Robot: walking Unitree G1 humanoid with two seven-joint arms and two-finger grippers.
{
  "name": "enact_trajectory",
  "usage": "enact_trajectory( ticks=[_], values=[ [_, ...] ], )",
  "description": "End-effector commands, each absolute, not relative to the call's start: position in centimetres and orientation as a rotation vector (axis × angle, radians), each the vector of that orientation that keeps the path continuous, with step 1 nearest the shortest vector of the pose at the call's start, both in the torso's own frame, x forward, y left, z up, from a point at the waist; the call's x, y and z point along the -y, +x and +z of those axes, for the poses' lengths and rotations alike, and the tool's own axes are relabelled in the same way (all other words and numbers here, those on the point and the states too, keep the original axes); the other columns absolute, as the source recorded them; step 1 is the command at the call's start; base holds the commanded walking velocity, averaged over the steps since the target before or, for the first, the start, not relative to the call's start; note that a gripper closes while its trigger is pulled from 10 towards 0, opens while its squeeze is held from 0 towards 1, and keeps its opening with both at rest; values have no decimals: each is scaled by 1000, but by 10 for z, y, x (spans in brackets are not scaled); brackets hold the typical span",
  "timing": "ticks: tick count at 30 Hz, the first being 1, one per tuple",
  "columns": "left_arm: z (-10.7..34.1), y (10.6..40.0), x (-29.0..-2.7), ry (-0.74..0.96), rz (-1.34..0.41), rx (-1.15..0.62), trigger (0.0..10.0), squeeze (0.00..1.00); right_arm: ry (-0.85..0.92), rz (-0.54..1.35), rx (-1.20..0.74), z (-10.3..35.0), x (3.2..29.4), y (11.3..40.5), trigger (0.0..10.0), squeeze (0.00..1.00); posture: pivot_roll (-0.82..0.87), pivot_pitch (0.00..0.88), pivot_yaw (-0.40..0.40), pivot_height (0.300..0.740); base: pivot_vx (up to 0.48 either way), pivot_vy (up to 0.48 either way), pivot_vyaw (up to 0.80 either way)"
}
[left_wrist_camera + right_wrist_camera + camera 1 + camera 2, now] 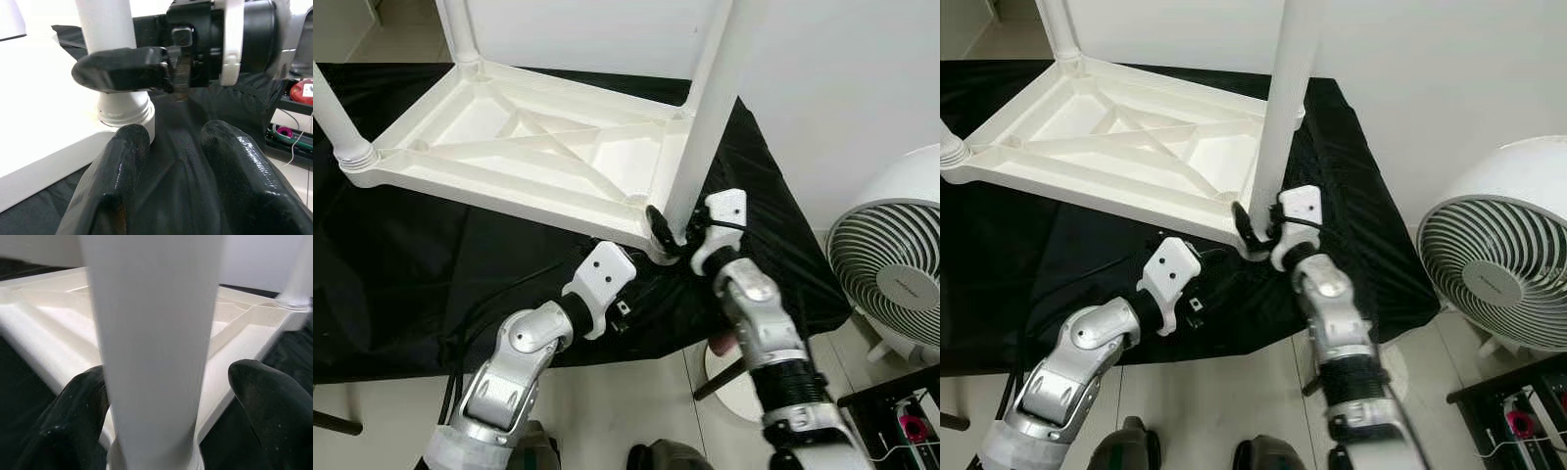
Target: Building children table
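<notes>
My right gripper (668, 228) straddles the base of the near white table leg (705, 108), fingers parted, one gapped. The leg stands upright in the corner socket of the upturned tabletop (499, 147) on black cloth (401, 284). My left gripper (171, 171), part-open and empty, waits just beside. A fan (891, 264) stands clear right.
</notes>
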State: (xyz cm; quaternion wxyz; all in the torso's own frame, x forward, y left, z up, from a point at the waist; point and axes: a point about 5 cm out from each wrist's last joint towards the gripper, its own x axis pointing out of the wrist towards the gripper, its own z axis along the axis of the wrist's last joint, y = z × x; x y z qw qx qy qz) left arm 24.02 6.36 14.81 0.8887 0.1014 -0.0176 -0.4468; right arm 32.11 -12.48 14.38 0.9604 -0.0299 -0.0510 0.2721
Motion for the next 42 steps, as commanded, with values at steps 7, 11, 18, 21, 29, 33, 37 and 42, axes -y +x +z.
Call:
enact_trajectory(
  ticks=[7, 11, 18, 21, 29, 33, 37, 42],
  values=[
    [148, 243, -63, 208, -892, 37, 10000, 0, -130, 754, 29, 135, 134, 333, 10000, 0, 29, 40, -66, 740, 0, 0, 0],
    [148, 244, -63, 209, -892, 38, 10000, 0, -129, 808, 5, 133, 130, 339, 10000, 0, 33, 36, -63, 740, 0, 0, 0],
    [150, 244, -64, 214, -890, 42, 10000, 0, -122, 908, -27, 131, 117, 349, 0, 0, 53, 32, -65, 740, 0, 0, 0],
    [150, 244, -65, 218, -886, 42, 10000, 0, -120, 929, -44, 129, 115, 350, 0, 0, 59, 30, -68, 740, 0, 0, 0],
    [150, 243, -66, 218, -878, 41, 10000, 0, -142, 896, -64, 123, 121, 352, 1412, 0, 62, 25, -71, 740, 0, 0, 0],
    [150, 244, -65, 218, -881, 42, 10000, 0, -146, 810, -49, 125, 126, 357, 10000, 0, 57, 27, -69, 740, 0, 0, 0],
    [151, 244, -65, 217, -883, 43, 10000, 0, -142, 694, -24, 127, 132, 359, 10000, 0, 52, 32, -70, 740, 0, 0, 0],
    [150, 243, -65, 213, -885, 40, 10000, 0, -111, 584, -3, 127, 132, 356, 10000, 0, 48, 35, -73, 740, 0, 0, 0]
  ],
)
